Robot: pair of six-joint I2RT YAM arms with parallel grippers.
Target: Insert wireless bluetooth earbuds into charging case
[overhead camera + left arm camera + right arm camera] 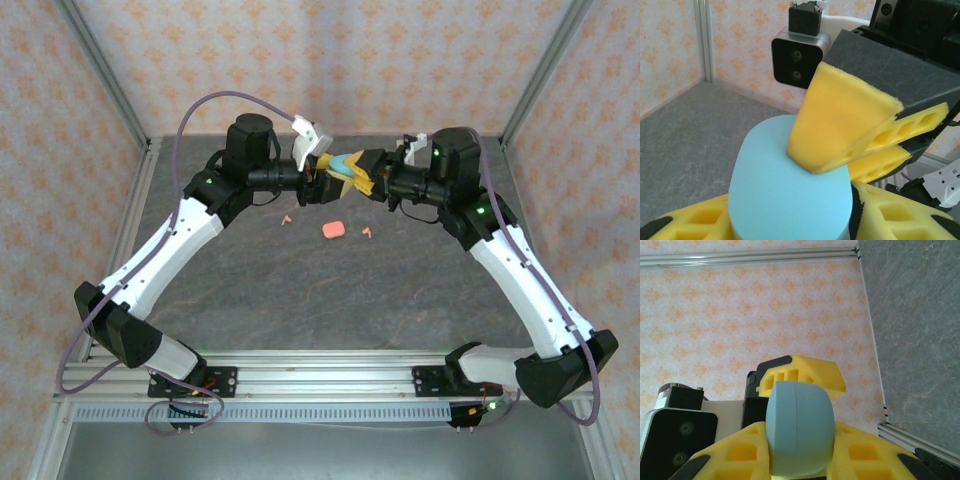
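teal case (348,163): 1 | pink case (333,230): 1 | pink earbuds (286,218) (367,232): 2

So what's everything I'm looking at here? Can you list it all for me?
teal case: one, light teal, held in the air between the two grippers at the back of the table
pink case: one, salmon-pink, lying on the table just in front of the grippers
earbuds: two, salmon-pink, on the table, one left of the pink case and one right of it
table: one, dark grey, under everything
walls: pale with an orange pattern, around the back and sides
cables: purple, looped along each arm
left arm and right arm: two, white and black, bolted at the near edge
left gripper and right gripper: two, yellow fingers, meeting at the teal case
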